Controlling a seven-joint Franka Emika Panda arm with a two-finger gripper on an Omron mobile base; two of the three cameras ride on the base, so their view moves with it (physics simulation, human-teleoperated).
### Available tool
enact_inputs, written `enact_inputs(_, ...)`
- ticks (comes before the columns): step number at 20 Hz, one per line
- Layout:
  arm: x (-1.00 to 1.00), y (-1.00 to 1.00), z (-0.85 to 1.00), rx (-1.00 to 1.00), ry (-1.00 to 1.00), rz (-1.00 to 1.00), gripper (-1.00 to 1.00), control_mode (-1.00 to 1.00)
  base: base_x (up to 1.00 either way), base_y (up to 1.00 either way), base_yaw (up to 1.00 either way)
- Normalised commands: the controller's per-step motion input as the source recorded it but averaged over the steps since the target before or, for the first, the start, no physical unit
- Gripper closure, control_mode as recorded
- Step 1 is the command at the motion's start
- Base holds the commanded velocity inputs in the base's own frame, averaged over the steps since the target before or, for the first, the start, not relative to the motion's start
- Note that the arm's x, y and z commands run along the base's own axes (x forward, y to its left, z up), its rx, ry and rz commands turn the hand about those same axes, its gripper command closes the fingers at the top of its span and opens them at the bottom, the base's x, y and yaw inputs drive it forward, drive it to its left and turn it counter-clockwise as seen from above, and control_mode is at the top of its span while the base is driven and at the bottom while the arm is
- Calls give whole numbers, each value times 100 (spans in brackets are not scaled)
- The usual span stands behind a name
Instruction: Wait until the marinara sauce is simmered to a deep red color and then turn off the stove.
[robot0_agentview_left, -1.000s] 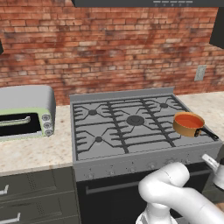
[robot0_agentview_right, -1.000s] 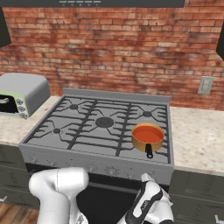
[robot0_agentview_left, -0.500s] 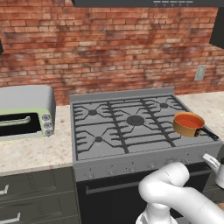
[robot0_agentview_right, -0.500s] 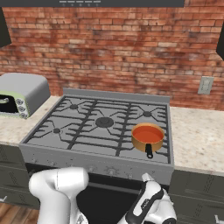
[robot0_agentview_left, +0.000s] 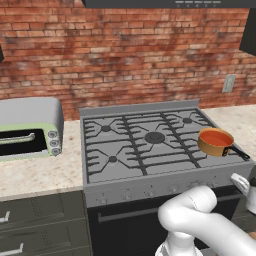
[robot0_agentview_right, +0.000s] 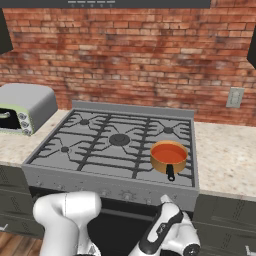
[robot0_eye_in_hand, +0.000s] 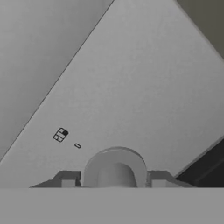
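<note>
The marinara sauce (robot0_agentview_right: 169, 154) sits orange-red in its copper saucepan (robot0_agentview_right: 169, 158) at the right front of the stove (robot0_agentview_right: 95, 165), right of centre in the right base view. The gripper (robot0_eye_in_hand: 114, 180) is below it at the front panel, its tips flanking a knob (robot0_eye_in_hand: 115, 168) at the bottom of the hand view; spread wide enough to straddle it, though contact cannot be judged. The hand view gives this close alignment, while the base views give the sauce's colour.

Orange-red marinara sauce (robot0_agentview_left: 215, 137) in copper saucepan, front-right burner of grey steel stove (robot0_agentview_left: 150, 187)

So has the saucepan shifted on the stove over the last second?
No. The saucepan sits on the same front right burner grate of the stove, its handle pointing toward the front right corner, just as in both earlier base views.
</note>
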Motion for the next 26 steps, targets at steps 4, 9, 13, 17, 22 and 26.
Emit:
enact_inputs(4, -22, 8, 2, 3, 16, -23, 100, -100, 0, 0, 0)
enact_inputs(9, -28, 4, 0, 6, 12, -24, 100, -100, 0, 0, 0)
enact_inputs(13, -51, 0, 0, 20, 12, -24, 100, -100, 0, 0, 0)
enact_inputs(17, -59, 0, 0, 26, 13, -25, 100, -100, 0, 0, 0)
enact_inputs(22, -57, 0, -3, 28, 14, -23, 100, -100, 0, 0, 0)
enact_inputs(26, -61, 0, -11, 31, 13, -21, 100, -100, 0, 0, 0)
